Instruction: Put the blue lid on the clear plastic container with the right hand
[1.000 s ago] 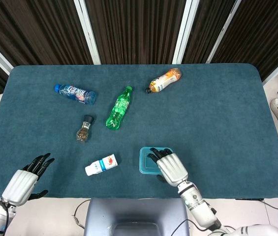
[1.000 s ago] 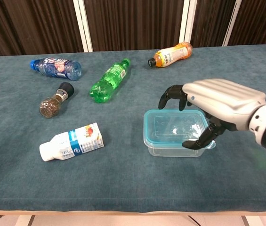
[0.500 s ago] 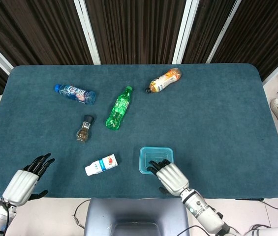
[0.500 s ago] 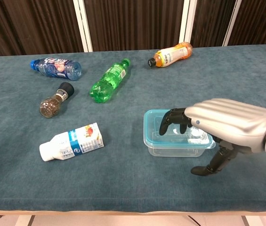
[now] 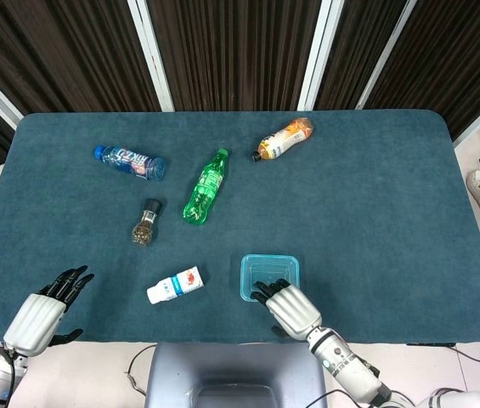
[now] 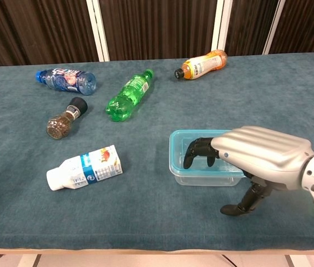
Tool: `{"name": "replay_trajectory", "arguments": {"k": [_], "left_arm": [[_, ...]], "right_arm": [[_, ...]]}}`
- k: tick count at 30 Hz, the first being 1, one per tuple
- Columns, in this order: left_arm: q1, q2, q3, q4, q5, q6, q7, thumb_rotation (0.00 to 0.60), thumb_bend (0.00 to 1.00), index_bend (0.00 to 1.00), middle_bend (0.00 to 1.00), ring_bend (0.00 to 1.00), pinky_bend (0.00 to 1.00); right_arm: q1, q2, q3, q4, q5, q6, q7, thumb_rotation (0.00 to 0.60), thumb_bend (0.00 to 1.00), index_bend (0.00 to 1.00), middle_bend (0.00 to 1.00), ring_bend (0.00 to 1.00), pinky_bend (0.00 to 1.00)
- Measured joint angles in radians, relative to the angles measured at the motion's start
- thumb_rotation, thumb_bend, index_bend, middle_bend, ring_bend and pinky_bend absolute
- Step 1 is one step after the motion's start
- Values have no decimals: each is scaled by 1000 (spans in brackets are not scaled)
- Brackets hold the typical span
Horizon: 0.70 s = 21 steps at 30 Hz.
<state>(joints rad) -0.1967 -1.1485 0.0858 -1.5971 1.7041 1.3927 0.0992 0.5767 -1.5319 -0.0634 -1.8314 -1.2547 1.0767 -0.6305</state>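
Note:
The clear plastic container (image 6: 201, 179) stands on the teal table near the front edge, with the blue lid (image 6: 197, 139) lying flat on top of it; in the head view the lid (image 5: 269, 267) shows as a blue rectangle. My right hand (image 6: 257, 158) hovers over the container's near right part, its dark fingertips (image 6: 193, 156) bent down over the lid and its thumb low beside the container, apart from it. It holds nothing. The same right hand (image 5: 290, 308) covers the lid's near edge in the head view. My left hand (image 5: 40, 314) rests at the front left corner, fingers spread, empty.
A white bottle (image 5: 175, 286) lies left of the container. Further back lie a pepper grinder (image 5: 144, 224), a green bottle (image 5: 206, 187), a blue-labelled water bottle (image 5: 129, 161) and an orange bottle (image 5: 284, 138). The table's front edge (image 6: 145, 250) runs just below my right hand.
My right hand has drawn back toward the front edge and sunk lower, from above the lid's middle to its near side. The lid and container have stayed put. The left hand has not moved.

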Motion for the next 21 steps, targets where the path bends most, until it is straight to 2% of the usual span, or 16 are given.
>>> {"name": "replay_trajectory", "arguments": {"k": [21], "left_arm": [[0, 1, 1, -1, 1, 0, -1, 600, 339, 120, 63, 104, 440]], "right_arm": [[-12, -17, 9, 59, -5, -34, 48, 600, 356, 385, 283, 350, 378]]}}
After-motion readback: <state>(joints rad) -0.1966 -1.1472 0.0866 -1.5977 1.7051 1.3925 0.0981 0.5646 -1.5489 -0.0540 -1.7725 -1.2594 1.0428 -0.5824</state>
